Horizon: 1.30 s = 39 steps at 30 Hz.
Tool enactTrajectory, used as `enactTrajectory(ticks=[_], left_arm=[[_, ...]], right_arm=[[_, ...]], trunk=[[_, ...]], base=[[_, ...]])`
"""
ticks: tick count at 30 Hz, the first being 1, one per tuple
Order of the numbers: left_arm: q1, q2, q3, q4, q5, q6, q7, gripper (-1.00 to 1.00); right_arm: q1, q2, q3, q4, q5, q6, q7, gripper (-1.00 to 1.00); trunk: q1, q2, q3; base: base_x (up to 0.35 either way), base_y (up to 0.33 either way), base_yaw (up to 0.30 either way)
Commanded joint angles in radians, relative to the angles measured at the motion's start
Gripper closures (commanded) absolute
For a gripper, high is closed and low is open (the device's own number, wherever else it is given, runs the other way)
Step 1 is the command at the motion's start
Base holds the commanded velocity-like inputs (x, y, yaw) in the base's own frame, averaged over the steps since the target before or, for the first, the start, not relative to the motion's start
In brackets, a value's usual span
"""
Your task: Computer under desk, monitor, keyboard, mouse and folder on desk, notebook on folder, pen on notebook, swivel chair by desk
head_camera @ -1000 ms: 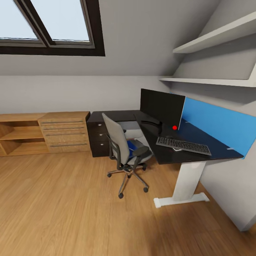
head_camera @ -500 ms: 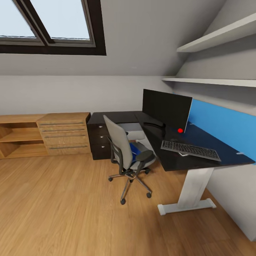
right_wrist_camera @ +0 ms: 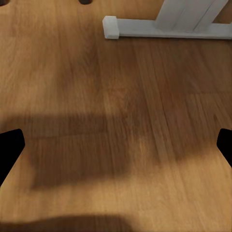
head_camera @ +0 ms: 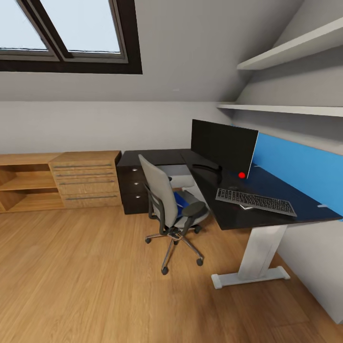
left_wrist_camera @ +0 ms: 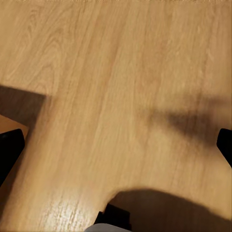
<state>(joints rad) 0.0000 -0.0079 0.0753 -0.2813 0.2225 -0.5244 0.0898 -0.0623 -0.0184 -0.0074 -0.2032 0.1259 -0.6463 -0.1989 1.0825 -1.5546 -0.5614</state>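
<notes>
Hanging over the light wood floor [left_wrist_camera: 116,87], the left claw [left_wrist_camera: 116,145] shows its two dark fingertips [left_wrist_camera: 9,150] at opposite edges of the left wrist view, spread wide with nothing between them; the right claw [right_wrist_camera: 116,145] is likewise spread wide and empty above the floor, with the foot of the desk's white pedestal leg [right_wrist_camera: 164,26] just ahead. Farther off in the head view, the swivel chair [head_camera: 169,205] stands on its castors beside the desk [head_camera: 247,216], and the blue folder [head_camera: 179,204] lies on its seat. On the glossy black top the keyboard [head_camera: 256,201] lies near the front edge, with the monitor [head_camera: 223,146] upright behind it, against the blue wall panel [head_camera: 300,169]. A black drawer unit [head_camera: 133,186] and light-wood low shelving [head_camera: 57,181] line the far wall, under the sloped ceiling's dark-framed skylight [head_camera: 71,35]; white wall shelves [head_camera: 286,55] hang above the desk.
</notes>
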Motion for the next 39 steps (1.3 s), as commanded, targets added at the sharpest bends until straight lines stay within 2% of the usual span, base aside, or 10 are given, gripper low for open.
enactTrajectory(ticks=[1, 9, 28, 33, 36, 39], left_arm=[[0.000, -0.001, 0.006, -0.001, -0.005, -0.001, 0.001, -1.00], [0.000, -0.002, 0.005, -0.001, -0.007, 0.000, 0.002, -1.00], [0.000, 0.001, 0.005, -0.001, -0.005, 0.003, 0.005, -1.00], [0.000, -0.002, 0.003, -0.004, -0.005, -0.015, 0.005, -1.00], [0.000, -0.002, 0.004, -0.032, -0.005, -0.011, 0.006, -1.00], [-0.001, -0.003, 0.004, -0.089, -0.005, 0.027, 0.027, -1.00]], right_arm=[[0.000, 0.000, -0.001, 0.001, 0.011, -0.001, -0.008, -1.00], [-0.001, 0.000, 0.000, 0.001, 0.011, -0.001, -0.008, -1.00], [0.000, -0.002, -0.004, 0.001, 0.009, -0.001, -0.008, -1.00], [0.000, -0.027, -0.005, -0.009, 0.007, -0.003, -0.008, -1.00], [-0.004, -0.025, -0.004, -0.016, 0.007, 0.006, -0.009, -1.00], [-0.043, -0.010, -0.004, -0.064, 0.007, 0.029, -0.012, -1.00]], trunk=[[0.000, 0.000, -0.001], [0.000, 0.000, -0.001], [0.073, -0.133, -0.060], [0.092, -0.168, -0.076], [0.103, -0.189, -0.085], [0.115, -0.210, -0.095]], base=[[0.000, 0.000, 0.000], [0.000, 0.000, 0.000], [0.000, 0.000, 0.000], [0.000, 0.000, 0.000], [0.000, 0.000, 0.000], [0.000, 0.000, 0.000]])
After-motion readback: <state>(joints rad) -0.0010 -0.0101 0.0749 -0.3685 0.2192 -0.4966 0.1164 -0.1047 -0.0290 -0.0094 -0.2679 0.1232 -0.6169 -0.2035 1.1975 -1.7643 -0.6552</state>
